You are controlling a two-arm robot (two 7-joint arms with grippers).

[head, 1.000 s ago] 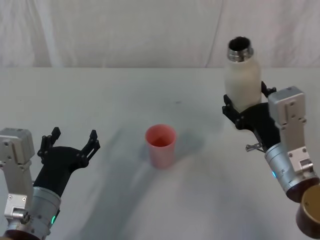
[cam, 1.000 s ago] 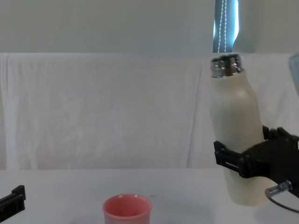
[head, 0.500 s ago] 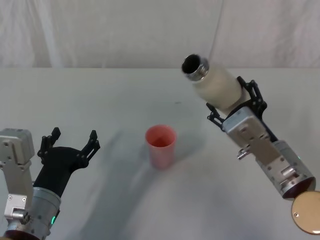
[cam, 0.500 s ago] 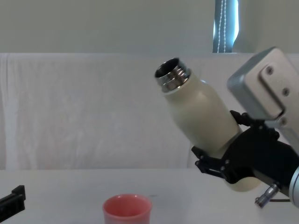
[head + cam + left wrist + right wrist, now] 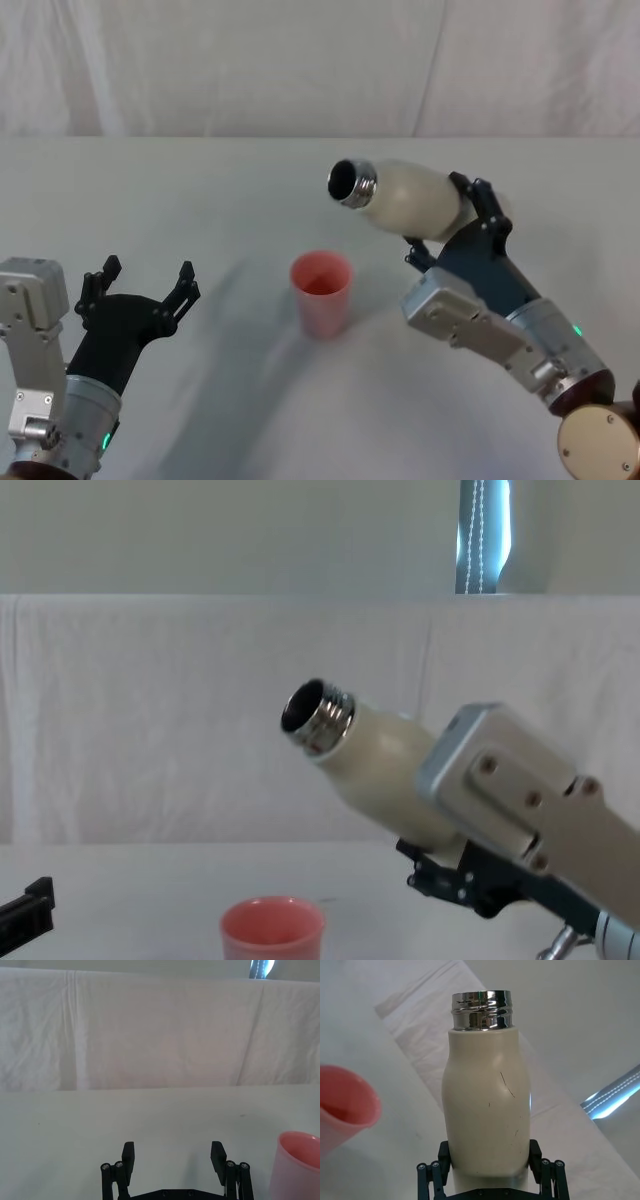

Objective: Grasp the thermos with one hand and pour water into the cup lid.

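Tipped from upright toward level, the thermos (image 5: 410, 200), rigid, smooth and probably water-heavy, sits clamped at its lower body in the right gripper (image 5: 462, 222), mouth above the upright cup lid, left gripper (image 5: 140, 290) spread idle.

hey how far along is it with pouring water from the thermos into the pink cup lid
Done: the right claw has the thermos clamped and lifted off the table. In hand: the thermos is tipped steeply, its chrome mouth aimed toward the cup lid, which stands upright. Left: no stream is visible yet, so the pour itself and setting the thermos back down remain. The left claw rests open at the table's near left.
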